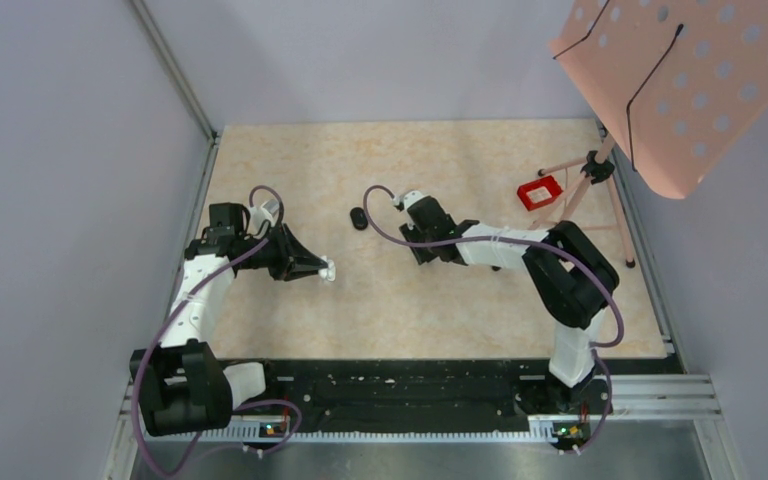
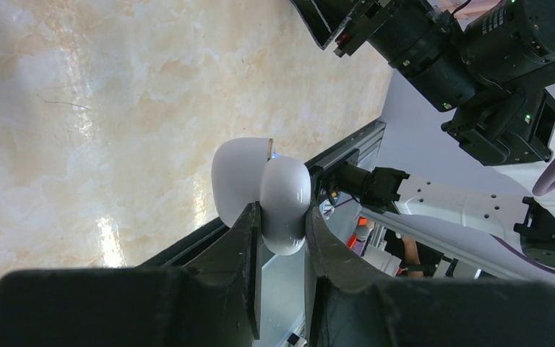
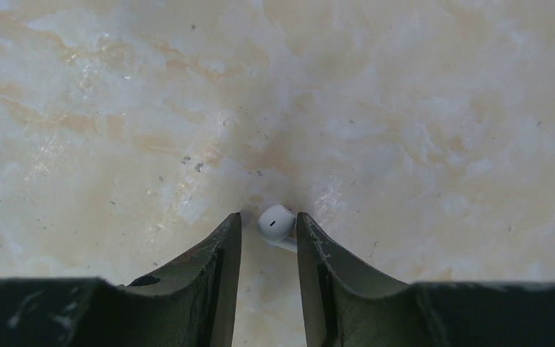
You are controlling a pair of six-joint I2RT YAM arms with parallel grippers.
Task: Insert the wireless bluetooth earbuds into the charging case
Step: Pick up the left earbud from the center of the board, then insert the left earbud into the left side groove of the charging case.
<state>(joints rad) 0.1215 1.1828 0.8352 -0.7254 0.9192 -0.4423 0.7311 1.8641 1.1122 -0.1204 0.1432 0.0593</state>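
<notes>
Left gripper (image 2: 283, 217): shut tight on the white case (image 2: 256, 184).
Right gripper (image 3: 267, 218): half open around a white bud (image 3: 277, 221) lying on the table (image 3: 405, 108), not gripped.
Risk: bud sits off-centre; closing may flick it away.

The earbud (image 3: 275, 221) and charging case (image 2: 283, 199) are white, the table (image 1: 480, 160) beige (marble-veined)

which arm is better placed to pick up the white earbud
Right: its open gripper straddles the white earbud on the table, while the left gripper is shut on the white charging case.
</notes>
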